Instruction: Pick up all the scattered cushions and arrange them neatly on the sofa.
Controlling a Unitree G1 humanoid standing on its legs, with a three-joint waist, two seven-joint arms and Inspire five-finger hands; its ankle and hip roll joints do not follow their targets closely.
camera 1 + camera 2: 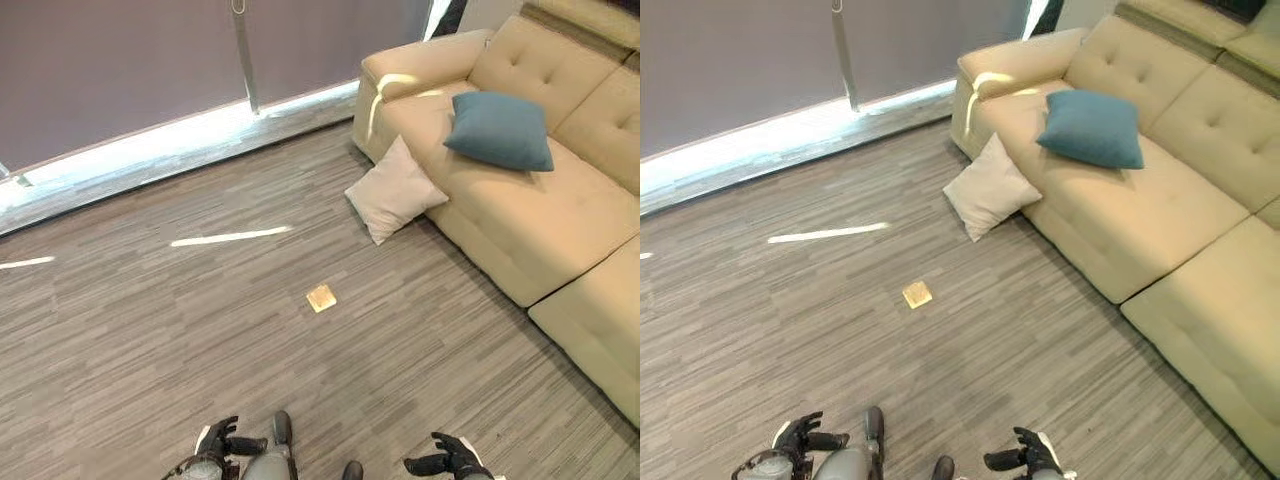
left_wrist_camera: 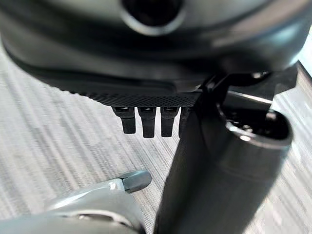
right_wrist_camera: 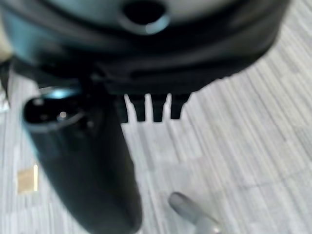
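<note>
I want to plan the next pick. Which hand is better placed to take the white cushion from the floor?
Probably the right hand. The white cushion leans against the sofa on the robot's right side, so the left hand would reach across. Both hands are open, empty and far away.

Window [image 1: 150, 70] daylight glare on floor [image 1: 150, 330]; blurred wrist views.

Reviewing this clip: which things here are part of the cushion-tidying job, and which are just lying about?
Part of the job:
- white cushion, on the floor, leaning against the sofa front
- blue cushion, already on the seat
- sofa
- left hand and right hand, both open and empty

Just lying about:
- small tan square on the floor
</note>
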